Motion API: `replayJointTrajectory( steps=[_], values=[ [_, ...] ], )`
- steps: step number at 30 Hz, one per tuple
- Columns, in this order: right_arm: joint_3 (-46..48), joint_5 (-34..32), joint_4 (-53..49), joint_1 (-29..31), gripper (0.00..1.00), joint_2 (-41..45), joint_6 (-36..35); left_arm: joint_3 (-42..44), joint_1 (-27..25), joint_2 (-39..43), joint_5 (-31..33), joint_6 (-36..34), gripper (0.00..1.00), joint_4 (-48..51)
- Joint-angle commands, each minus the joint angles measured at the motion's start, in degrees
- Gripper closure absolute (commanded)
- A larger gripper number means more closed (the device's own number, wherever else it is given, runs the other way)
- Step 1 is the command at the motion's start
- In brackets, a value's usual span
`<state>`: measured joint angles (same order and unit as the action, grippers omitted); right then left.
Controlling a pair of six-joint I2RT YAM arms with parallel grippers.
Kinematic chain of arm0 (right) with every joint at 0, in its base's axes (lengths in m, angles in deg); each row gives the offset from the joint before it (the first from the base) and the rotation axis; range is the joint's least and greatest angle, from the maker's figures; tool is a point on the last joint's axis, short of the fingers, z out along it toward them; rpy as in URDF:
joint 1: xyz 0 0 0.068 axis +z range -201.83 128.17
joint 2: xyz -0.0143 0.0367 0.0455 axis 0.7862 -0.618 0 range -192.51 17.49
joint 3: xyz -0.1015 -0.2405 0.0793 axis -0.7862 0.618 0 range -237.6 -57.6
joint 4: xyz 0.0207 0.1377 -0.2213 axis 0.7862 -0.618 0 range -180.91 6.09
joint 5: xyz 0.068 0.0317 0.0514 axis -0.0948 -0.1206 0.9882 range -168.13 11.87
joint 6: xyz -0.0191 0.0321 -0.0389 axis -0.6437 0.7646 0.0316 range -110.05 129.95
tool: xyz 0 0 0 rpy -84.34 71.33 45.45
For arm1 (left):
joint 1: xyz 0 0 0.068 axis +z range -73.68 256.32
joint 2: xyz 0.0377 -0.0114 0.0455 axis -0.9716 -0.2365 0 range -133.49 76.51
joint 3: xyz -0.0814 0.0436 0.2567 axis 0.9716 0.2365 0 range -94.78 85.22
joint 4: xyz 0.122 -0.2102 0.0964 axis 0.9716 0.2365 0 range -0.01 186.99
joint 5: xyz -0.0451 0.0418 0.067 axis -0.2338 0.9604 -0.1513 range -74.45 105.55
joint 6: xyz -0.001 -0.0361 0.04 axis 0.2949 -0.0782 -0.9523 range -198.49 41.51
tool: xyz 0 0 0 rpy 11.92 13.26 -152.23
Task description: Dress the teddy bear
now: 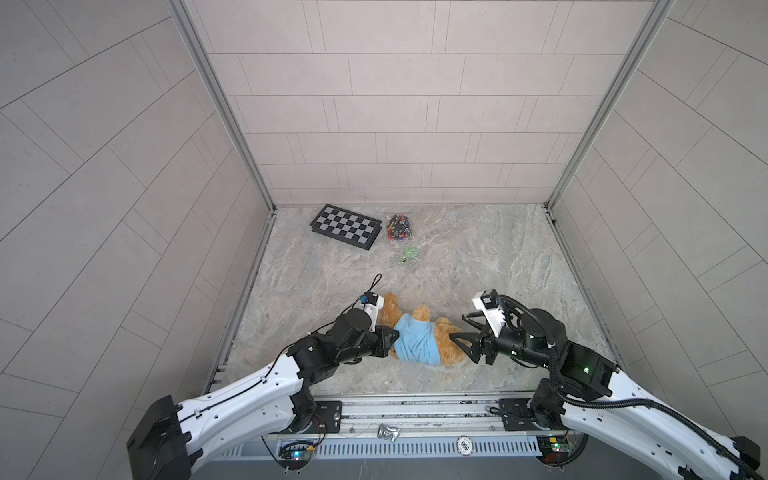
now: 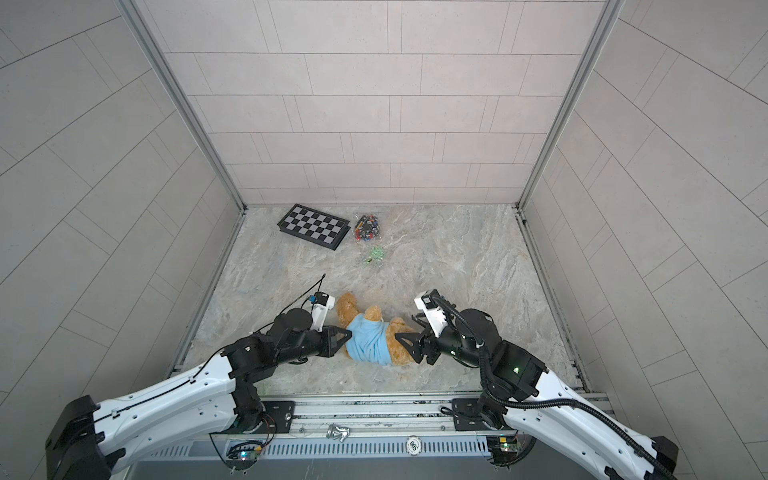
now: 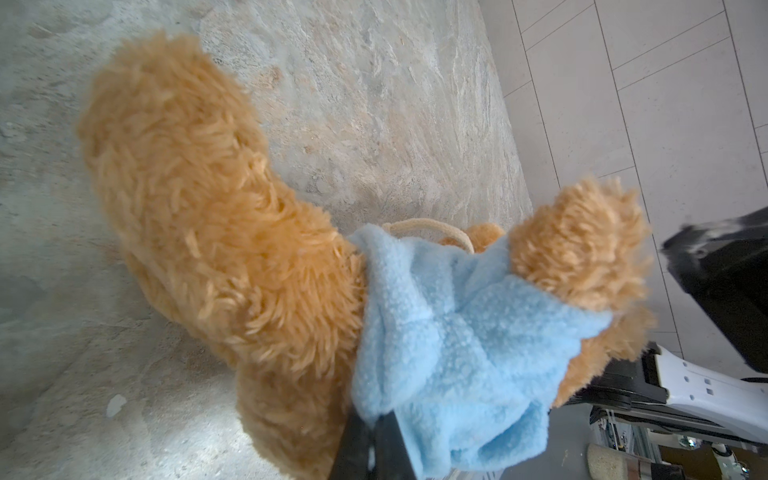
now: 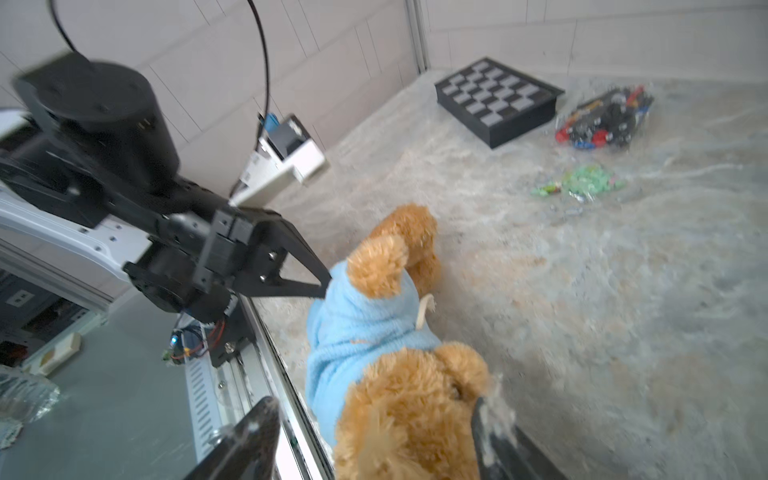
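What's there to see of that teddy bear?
The teddy bear is golden-brown, shaggy plush, lying on the marbled table and wearing a light blue fleece hoodie over its body, one furry paw through a sleeve. The left hand pinches the hoodie's edge; the open right hand straddles the bear's head.

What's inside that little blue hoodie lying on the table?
The teddy bear fills the hoodie: its fur sticks out at both ends, and one paw pokes out at the side. The body under the cloth is hidden, and so is the side it lies on.
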<state>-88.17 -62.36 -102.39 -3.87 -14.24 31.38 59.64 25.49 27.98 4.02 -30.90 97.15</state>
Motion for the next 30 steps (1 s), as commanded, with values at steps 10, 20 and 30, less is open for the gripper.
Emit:
replayJointTrajectory(
  steps=[10, 20, 30],
  values=[
    [1.39, -6.36, -0.70, 3.19, 0.50, -13.69, -3.78, -7.22, 3.37, -5.67, -4.70, -4.44, 1.00, 1.00],
    [-6.41, 4.56, -6.68, -2.08, 1.00, -11.96, -1.64, -16.07, 3.75, 2.39, -5.70, -8.87, 1.00, 25.27],
    [-0.25, 24.41, 7.91, -19.52, 1.00, -24.28, 1.16, -9.68, 18.34, -10.03, -7.22, -18.75, 1.00, 17.23]
  ],
)
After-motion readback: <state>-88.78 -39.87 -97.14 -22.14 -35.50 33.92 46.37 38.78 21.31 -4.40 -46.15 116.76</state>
